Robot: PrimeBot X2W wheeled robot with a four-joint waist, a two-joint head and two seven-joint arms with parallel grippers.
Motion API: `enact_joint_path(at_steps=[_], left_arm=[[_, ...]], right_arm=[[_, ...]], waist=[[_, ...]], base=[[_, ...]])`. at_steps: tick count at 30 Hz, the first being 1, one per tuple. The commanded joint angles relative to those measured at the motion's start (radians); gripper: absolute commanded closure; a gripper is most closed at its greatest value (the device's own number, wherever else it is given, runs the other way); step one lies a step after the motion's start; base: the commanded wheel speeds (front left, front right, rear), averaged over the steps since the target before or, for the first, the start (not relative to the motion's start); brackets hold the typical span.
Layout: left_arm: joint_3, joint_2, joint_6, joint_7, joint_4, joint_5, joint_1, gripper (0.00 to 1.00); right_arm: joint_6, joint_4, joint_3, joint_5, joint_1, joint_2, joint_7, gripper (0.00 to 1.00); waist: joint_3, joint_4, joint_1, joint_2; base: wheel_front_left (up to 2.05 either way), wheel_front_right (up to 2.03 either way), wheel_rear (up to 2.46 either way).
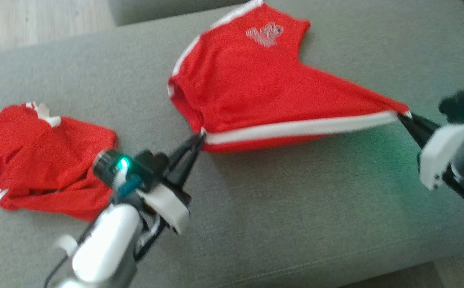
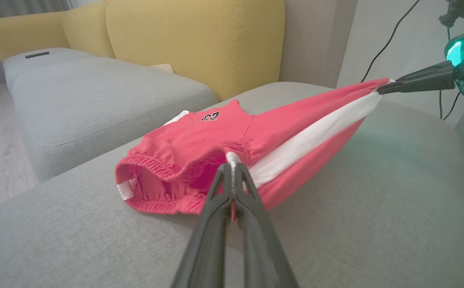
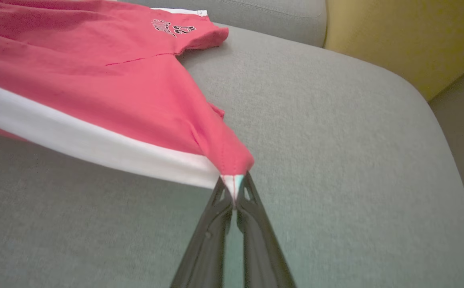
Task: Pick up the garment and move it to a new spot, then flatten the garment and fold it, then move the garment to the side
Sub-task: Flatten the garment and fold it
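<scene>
Left claw point(image 1: 201, 138) is pinched shut on one corner of the red shorts point(image 1: 256, 88), at the gathered waistband point(image 2: 156, 180), where a broad white stripe point(image 1: 296, 129) begins. My right claw point(image 1: 404, 116) is closed tight on the far end of that same stripe, at the corner of a leg hem.

The stripe runs almost straight between the two claws, pulled taut. This near edge of the shorts looks raised a little above the grey cushion point(image 1: 296, 224). The rest of the shorts spreads away from me and lies on the cushion, near its middle. The waistband opening gapes toward my left. The far leg carries a small printed logo point(image 1: 266, 34) and rests flat.

A second red garment point(image 1: 36, 160), with white trim, sits crumpled on the same cushion at my left. It is well apart from the shorts and partly hidden by my left arm.

From the left wrist, I see a yellow sofa back point(image 2: 196, 40) beyond the cushion.
</scene>
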Motion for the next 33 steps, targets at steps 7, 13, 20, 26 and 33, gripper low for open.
enact_joint_path(at_steps=[7,13,20,26,33], left_arm=[[0.054,-0.022,0.007,-0.005,-0.094,-0.017,0.125,1.0],[0.05,-0.022,0.006,-0.005,-0.127,-0.006,0.131,1.0],[0.066,-0.033,0.006,-0.005,-0.109,-0.003,0.029,1.0],[0.056,-0.045,0.005,0.001,-0.074,0.009,-0.078,1.0],[0.031,-0.081,0.004,0.003,-0.009,0.014,-0.184,1.0]], right_arm=[[-0.001,-0.124,-0.125,0.026,0.203,-0.113,0.012,1.0],[-0.001,-0.219,-0.296,0.001,0.293,-0.121,0.043,1.0],[-0.001,-0.314,-0.423,-0.109,0.255,-0.066,0.136,1.0],[-0.001,-0.343,-0.452,-0.184,0.149,-0.019,0.214,1.0],[-0.001,-0.245,-0.402,-0.223,-0.061,0.01,0.276,1.0]], waist=[[-0.074,-0.034,0.0002,-0.0001],[-0.067,-0.028,0.0002,-0.0001],[-0.013,0.007,0.0002,-0.0001],[0.05,0.052,0.0002,-0.0001],[0.137,0.118,0.0002,-0.0001]], base=[[0.0,0.0,0.0],[0.0,0.0,0.0],[0.0,0.0,0.0],[0.0,0.0,0.0],[0.0,0.0,0.0]])
